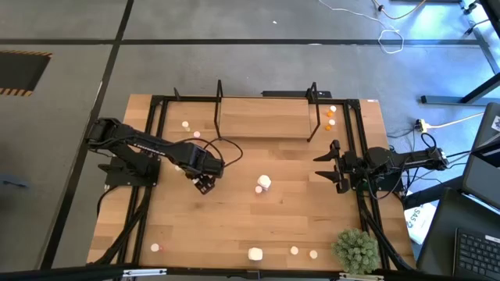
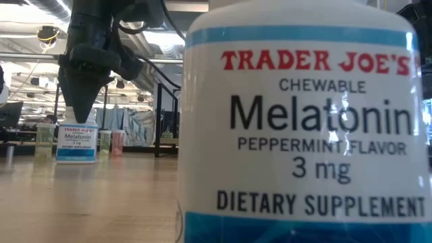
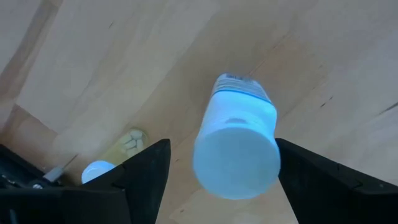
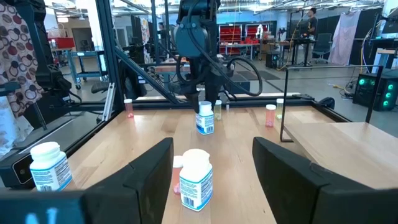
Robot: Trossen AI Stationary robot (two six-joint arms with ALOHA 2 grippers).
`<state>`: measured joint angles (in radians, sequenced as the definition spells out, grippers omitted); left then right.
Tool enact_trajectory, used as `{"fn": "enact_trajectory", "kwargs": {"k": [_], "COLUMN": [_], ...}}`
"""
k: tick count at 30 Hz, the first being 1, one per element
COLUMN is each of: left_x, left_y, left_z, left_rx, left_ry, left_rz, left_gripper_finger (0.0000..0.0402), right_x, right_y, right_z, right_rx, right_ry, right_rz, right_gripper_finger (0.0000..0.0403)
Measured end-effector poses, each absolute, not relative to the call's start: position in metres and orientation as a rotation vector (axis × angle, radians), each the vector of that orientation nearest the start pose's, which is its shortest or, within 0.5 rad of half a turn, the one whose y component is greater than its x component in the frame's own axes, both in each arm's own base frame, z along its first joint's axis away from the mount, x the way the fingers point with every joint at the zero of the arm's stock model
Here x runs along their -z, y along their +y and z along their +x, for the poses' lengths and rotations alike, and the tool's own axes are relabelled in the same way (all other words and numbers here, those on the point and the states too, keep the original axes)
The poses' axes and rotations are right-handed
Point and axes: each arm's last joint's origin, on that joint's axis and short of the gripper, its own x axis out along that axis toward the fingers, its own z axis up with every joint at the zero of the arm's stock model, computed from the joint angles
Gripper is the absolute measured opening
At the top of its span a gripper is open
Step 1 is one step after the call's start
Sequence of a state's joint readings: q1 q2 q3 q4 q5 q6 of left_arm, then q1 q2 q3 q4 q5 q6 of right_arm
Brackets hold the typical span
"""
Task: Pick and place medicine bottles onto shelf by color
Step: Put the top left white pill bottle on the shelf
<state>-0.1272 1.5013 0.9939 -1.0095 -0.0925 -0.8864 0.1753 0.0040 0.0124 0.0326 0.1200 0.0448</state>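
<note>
- Overhead, the left tool (image 1: 205, 184) hangs over the left part of the bench (image 1: 234, 226), fingers spread on either side of an upright white bottle (image 3: 237, 146), not touching it.
- Right tool (image 1: 324, 165) waits at the bench's right edge, fingers apart, empty.
- The shelf (image 1: 266, 117) stands along the far edge; other medicine bottles (image 1: 263, 183) dot the bench.

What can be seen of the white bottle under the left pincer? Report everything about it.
The white bottle is a small, chunky cylinder, plastic by its look, with a flat white cap closed on top. Its label carries blue bands at top and bottom, red brand lettering and the dark word Melatonin. It stands upright on the wooden table, alone on its patch. The left pincer hangs open right above it, one finger on each side of the cap, with a gap showing on only one side. Only the table touches it.
</note>
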Motion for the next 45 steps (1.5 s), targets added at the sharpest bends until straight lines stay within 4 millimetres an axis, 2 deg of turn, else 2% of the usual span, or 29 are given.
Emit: {"fn": "enact_trajectory", "kwargs": {"k": [5,17,28,34,45], "left_x": [-0.204,-0.204,-0.206,-0.229,-0.305], "left_y": [-0.029,-0.029,-0.031,-0.032,-0.032], "left_z": [0.249,0.249,0.25,0.259,0.282], "left_rx": [-0.627,-0.619,-0.58,-0.553,-0.448], "left_ry": [1.387,1.39,1.393,1.352,1.128], "left_rz": [-0.548,-0.552,-0.597,-0.607,-0.506], "left_gripper_finger": [0.0253,0.0174,0.0169,0.0168,0.0167], "right_x": [-0.171,-0.171,-0.171,-0.171,-0.171], "right_y": [0.013,0.013,0.013,0.013,0.013], "right_z": [0.096,0.096,0.096,0.096,0.096], "right_rx": [-0.056,-0.056,-0.056,-0.056,-0.056], "right_ry": [-0.039,-0.039,-0.039,-0.039,-0.039], "right_rz": [0.051,0.051,0.051,0.051,0.051], "right_gripper_finger": [0.0223,0.0223,0.0223,0.0223,0.0223]}}
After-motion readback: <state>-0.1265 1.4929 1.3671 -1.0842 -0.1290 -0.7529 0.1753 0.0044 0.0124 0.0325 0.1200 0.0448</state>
